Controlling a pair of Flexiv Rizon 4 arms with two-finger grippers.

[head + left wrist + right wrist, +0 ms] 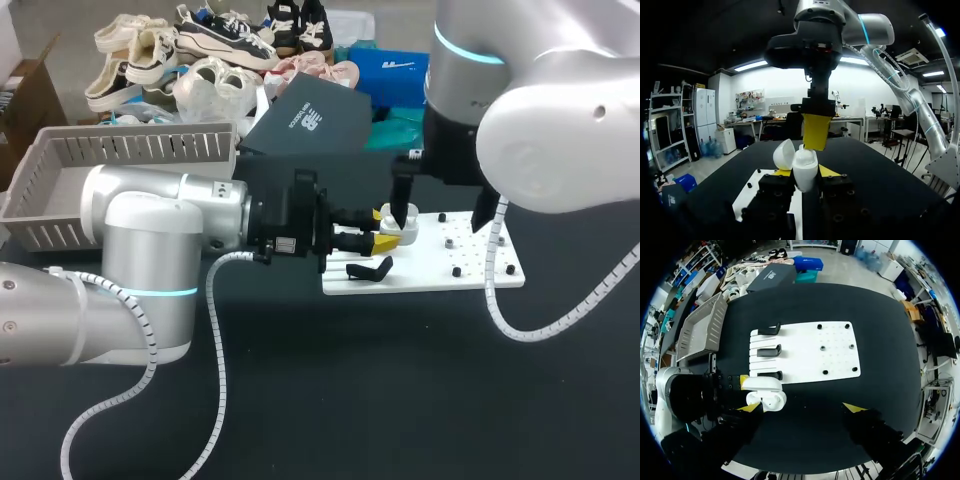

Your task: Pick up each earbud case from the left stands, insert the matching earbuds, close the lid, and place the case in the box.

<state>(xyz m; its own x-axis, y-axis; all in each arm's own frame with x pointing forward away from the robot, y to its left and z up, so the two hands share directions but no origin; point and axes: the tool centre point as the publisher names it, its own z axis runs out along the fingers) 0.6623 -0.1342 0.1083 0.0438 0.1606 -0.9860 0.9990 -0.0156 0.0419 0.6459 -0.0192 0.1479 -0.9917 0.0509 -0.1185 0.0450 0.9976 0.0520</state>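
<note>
A white earbud case [804, 167] with its lid tipped open is held upright by my left gripper [805, 173], whose yellow tips press on it from both sides. In the head view the case [405, 228] hangs over the left part of the white board [470, 280]. My right gripper [445, 215] stands open directly above, one finger [815, 131] just above the case. From the right wrist view the open case [767, 391] lies under my right gripper [801, 407], close to one of its fingers. I cannot tell whether earbuds sit inside. Black stands [769, 350] line the board's left side.
A grey slotted basket [120, 150] stands at the back left, also visible as the basket [702, 330] beside the board. Small black pegs [822, 347] dot the board's right half. A dark box [310, 125] and shoes lie behind the board.
</note>
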